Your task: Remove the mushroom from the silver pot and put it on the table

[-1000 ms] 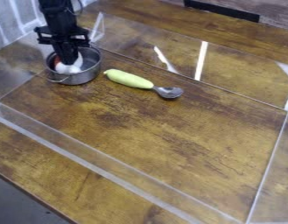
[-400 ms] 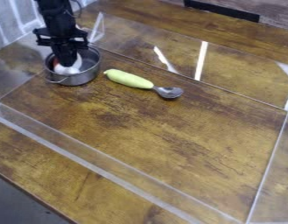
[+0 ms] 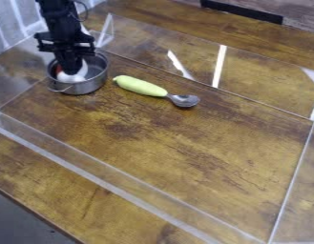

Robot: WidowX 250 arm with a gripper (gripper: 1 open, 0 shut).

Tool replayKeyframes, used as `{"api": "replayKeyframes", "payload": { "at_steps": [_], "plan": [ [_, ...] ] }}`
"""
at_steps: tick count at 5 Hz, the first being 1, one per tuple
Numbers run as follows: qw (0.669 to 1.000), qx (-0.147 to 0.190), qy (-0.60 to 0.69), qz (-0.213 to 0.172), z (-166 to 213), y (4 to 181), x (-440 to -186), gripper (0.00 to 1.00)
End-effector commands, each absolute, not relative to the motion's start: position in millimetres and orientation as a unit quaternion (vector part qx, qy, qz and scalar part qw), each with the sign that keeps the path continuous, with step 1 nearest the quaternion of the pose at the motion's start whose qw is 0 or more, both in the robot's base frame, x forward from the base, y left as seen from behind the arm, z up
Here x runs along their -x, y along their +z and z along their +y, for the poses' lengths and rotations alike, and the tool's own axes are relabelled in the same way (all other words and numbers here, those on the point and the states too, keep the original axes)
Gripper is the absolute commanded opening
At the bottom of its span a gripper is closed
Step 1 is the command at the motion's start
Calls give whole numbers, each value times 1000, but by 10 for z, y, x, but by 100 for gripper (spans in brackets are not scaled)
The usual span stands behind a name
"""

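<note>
- Look at the far left first: the silver pot [image 3: 80, 78] sits on the table [image 3: 185, 143], near the clear wall [image 3: 12, 33] at the back.
- The mushroom [image 3: 70, 71] is in that pot. You can only see a bit of white and a bit of red under the arm, so its full shape is hidden.
- You can guess it is a small toy, so it is likely light and hard, and it will not break if it slips. Its round cap may be smooth and slide, so the thick white stem looks like the best place to pinch.
- The gripper [image 3: 70, 67] points straight down into the pot, right on the mushroom. Its jaws are squeezed tight together, and it looks like they pinch the mushroom, but the view is too small to be sure.
- Next to the pot, to the right, a yellow-green thing [image 3: 140, 86] lies on the wood, and a small grey spoon piece [image 3: 185, 100] sits at its right end. Keep clear of both when you pick a spot.
- The rest of the table to the right is bare wood, so you have lots of room to set the mushroom down.
</note>
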State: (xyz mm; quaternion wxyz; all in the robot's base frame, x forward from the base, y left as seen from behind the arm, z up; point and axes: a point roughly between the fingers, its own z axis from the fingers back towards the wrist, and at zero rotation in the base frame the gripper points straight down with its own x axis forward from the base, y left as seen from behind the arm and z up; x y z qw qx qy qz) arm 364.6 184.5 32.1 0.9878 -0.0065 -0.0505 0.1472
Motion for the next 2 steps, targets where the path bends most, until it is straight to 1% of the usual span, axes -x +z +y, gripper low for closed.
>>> {"api": "replayKeyframes", "payload": {
  "at_steps": [1,2],
  "plan": [
    [987,14,159,-4,1807,193,-3418,0],
    [987,16,159,7,1750,194,-3379,0]
  ]
}}
